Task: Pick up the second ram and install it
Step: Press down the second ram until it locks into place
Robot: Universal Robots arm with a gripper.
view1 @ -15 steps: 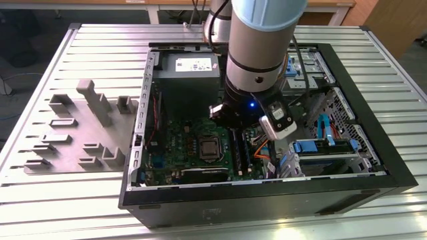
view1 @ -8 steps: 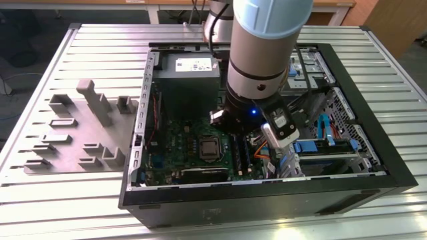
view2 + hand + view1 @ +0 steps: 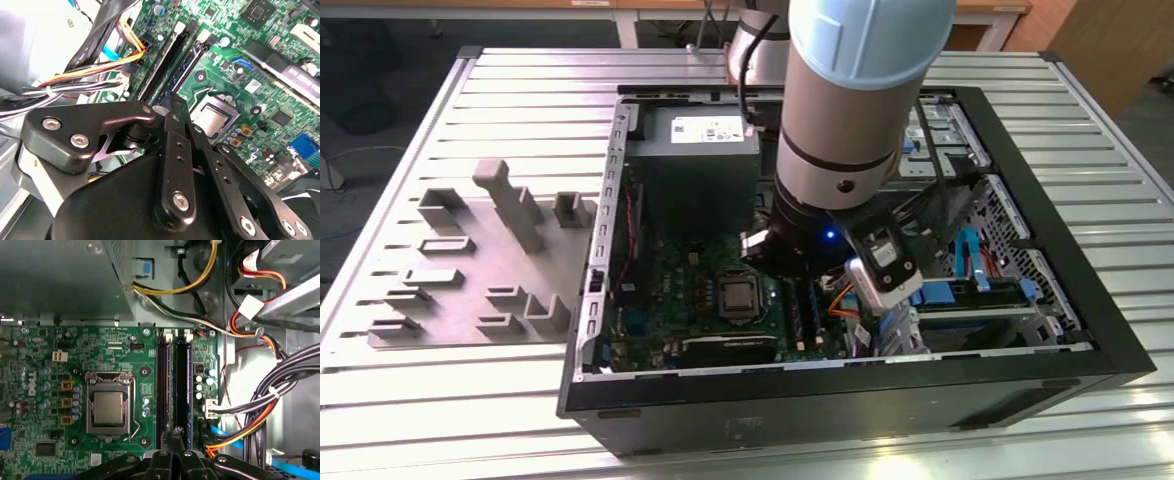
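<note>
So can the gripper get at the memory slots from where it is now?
Probably yes: the gripper hangs right over the memory slots, and the cable bundle lies off to one side.

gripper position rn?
In the exterior view, the gripper is inside the open computer case, low over the motherboard's memory slots, beside the CPU socket.

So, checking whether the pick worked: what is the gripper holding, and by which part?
Nothing that can be seen: the gripper is shut above the memory slots, with nothing visible between its fingers.
</note>
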